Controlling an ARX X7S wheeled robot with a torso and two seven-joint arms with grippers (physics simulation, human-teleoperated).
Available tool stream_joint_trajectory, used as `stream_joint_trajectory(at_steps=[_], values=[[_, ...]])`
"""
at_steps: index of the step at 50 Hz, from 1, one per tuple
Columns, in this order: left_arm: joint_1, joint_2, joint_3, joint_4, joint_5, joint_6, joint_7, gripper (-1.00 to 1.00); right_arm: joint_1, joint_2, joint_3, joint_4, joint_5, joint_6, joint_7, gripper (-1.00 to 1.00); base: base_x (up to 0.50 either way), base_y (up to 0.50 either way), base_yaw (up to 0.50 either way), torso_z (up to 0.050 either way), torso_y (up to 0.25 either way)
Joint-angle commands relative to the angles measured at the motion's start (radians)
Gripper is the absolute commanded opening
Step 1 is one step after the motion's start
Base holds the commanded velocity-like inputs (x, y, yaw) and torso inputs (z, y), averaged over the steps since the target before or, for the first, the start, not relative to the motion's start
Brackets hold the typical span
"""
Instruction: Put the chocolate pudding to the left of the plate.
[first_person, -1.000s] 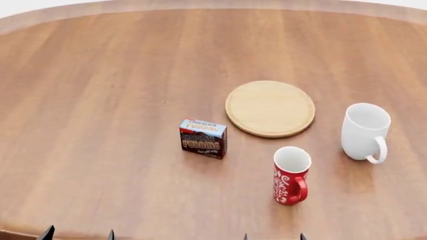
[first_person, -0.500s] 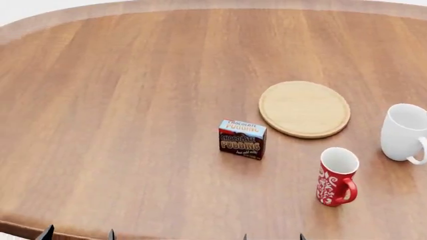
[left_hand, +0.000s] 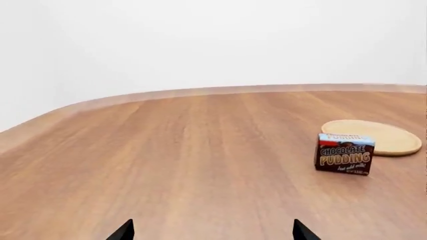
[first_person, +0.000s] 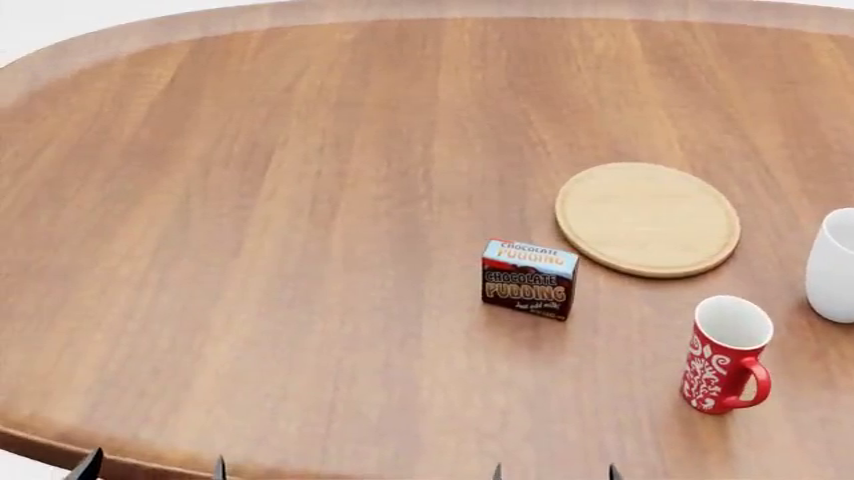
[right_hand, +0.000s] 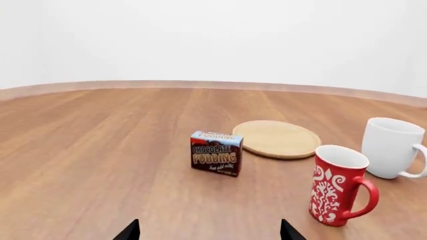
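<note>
The chocolate pudding (first_person: 529, 278) is a small brown box with a light blue top, standing upright on the wooden table (first_person: 267, 200), just in front of and left of the plate (first_person: 647, 218), a pale wooden disc. Both also show in the left wrist view, chocolate pudding (left_hand: 344, 153) and plate (left_hand: 373, 136), and in the right wrist view, chocolate pudding (right_hand: 216, 152) and plate (right_hand: 276, 138). My left gripper (first_person: 154, 467) and right gripper (first_person: 554, 471) hang at the table's near edge, far short of the box. Only their black fingertips show, spread wide, with nothing between them: left gripper (left_hand: 212, 231), right gripper (right_hand: 209, 230).
A red patterned mug (first_person: 722, 354) stands right of the box, nearer to me, red mug (right_hand: 335, 184). A white mug (first_person: 834, 264) is at the right edge, white mug (right_hand: 393, 147). The table's curved near edge (first_person: 80, 452) runs just past my fingertips.
The head view has swung leftward: box, plate and both mugs slide right in the picture, and the white mug is now cut by the right edge. No object has moved on the table.
</note>
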Motion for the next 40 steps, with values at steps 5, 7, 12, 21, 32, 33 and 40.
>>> stream_joint_trajectory(at_steps=[5,7,12,21,32,33,40], values=[[0.118,-0.044,0.024,0.368,0.084,-0.123,-0.082,1.00,-0.146,0.050,-0.016,-0.409,-0.039,0.099,0.062,1.00,0.00,0.00,0.00,0.000,0.000],[0.151,-0.054,0.024,0.454,0.088,-0.134,-0.087,1.00,-0.182,0.062,-0.015,-0.491,-0.046,0.100,0.068,1.00,0.00,0.00,0.00,0.000,0.000],[0.179,-0.064,0.031,0.515,0.125,-0.129,-0.110,1.00,-0.207,0.073,-0.020,-0.560,-0.045,0.134,0.072,1.00,0.00,0.00,0.00,0.000,0.000],[0.178,-0.071,0.033,0.525,0.121,-0.131,-0.115,1.00,-0.183,0.075,-0.023,-0.531,-0.019,0.153,0.072,1.00,0.07,0.00,0.00,0.000,0.000],[0.177,-0.077,0.039,0.519,0.118,-0.117,-0.121,1.00,-0.175,0.088,-0.031,-0.515,-0.009,0.151,0.086,1.00,0.07,0.00,0.00,0.000,0.000],[0.177,-0.078,0.039,0.519,0.117,-0.118,-0.122,1.00,-0.174,0.089,-0.031,-0.513,-0.010,0.151,0.088,1.00,0.07,0.00,0.00,0.000,0.000],[0.170,-0.080,0.042,0.509,0.111,-0.118,-0.125,1.00,-0.166,0.095,-0.038,-0.501,-0.005,0.152,0.094,1.00,0.07,0.00,0.00,0.000,0.000]])
